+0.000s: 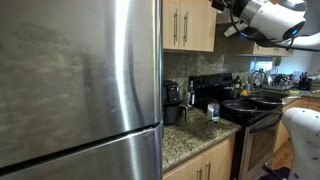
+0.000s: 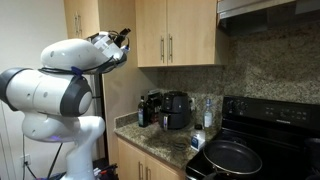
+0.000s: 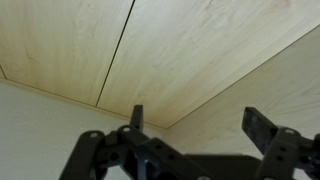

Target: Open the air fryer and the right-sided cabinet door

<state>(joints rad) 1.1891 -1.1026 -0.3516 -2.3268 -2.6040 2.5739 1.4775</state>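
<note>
Your jaws stand spread wide with nothing between them. In the wrist view the dark fingers (image 3: 137, 122) frame only a plain whitish surface and pale wood panelling (image 3: 200, 50) crossed by one thin dark seam. In an exterior view the jaws sit up at cabinet height, just beside the twin door (image 2: 150, 30). Beyond it, farther from the jaws, is the right-sided cabinet door (image 2: 192, 30): tall, light-brown wood, shut flush, with a slim silver bar handle (image 2: 170, 46) upright along its nearer edge. Well below the jaws stands the air fryer (image 2: 177, 110), a small black upright body on the speckled counter (image 2: 160, 142), close to the back wall. Its drawer looks shut, though it is too small to be sure. Farthest off is the black stove (image 2: 280, 108) with a dark pan (image 2: 232, 157).
</note>
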